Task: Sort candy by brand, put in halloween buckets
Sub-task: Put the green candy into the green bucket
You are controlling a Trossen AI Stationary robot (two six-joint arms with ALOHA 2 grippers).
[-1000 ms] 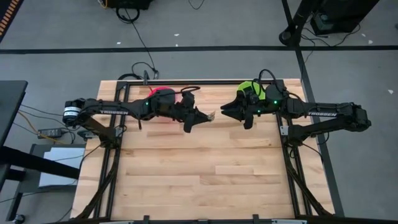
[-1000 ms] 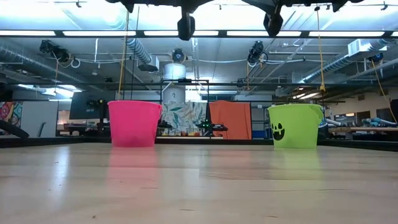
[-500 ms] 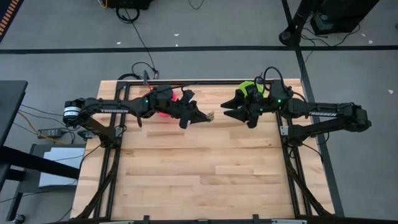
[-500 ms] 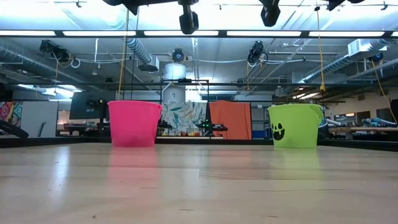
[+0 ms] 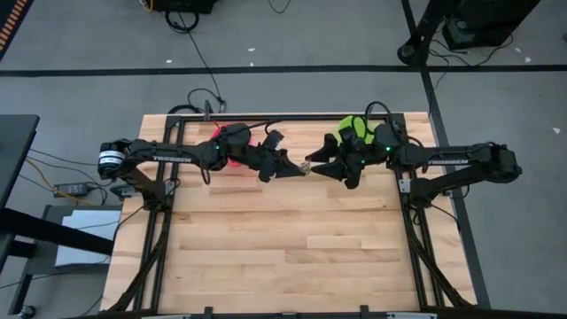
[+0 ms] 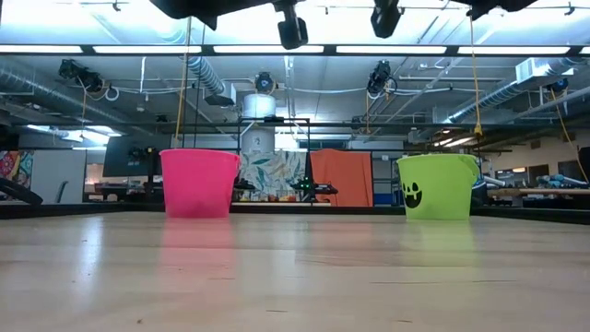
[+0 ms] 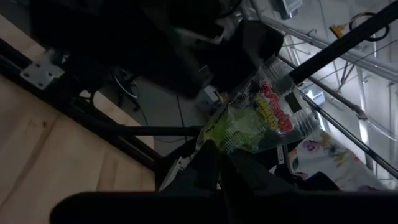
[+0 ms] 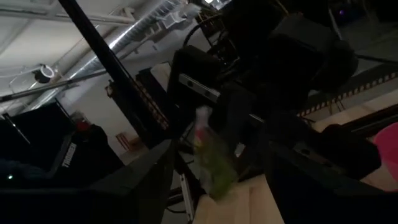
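Observation:
One candy (image 7: pixel 255 121), a clear packet with green and red-yellow print, hangs high over the table's far middle, between the two arms. My left gripper (image 5: pixel 297 167) is shut on it. My right gripper (image 5: pixel 321 166) faces it from the right, open. In the right wrist view its fingers stand on either side of the packet (image 8: pixel 211 155); I see no touch. The pink bucket (image 6: pixel 198 183) stands on the table under the left arm. The lime green bucket (image 6: pixel 438 184), with a black face, stands under the right arm. My left gripper pinches the packet's near end (image 7: pixel 217 146) between its two fingers. The fingers come at it about level, from the table's left. The rest of the packet sticks out past the fingertips toward the right gripper, lifted clear of the table.
The wooden tabletop (image 5: pixel 292 248) in front of the buckets lies bare in the high view. A black frame (image 5: pixel 292 116) runs along the table's far edge behind the buckets. Cables and stands lie on the floor beyond.
My right gripper has opened wider and come toward the table's left, up to the candy. My left gripper has turned at the wrist and edged toward the right gripper, still holding the packet aloft.

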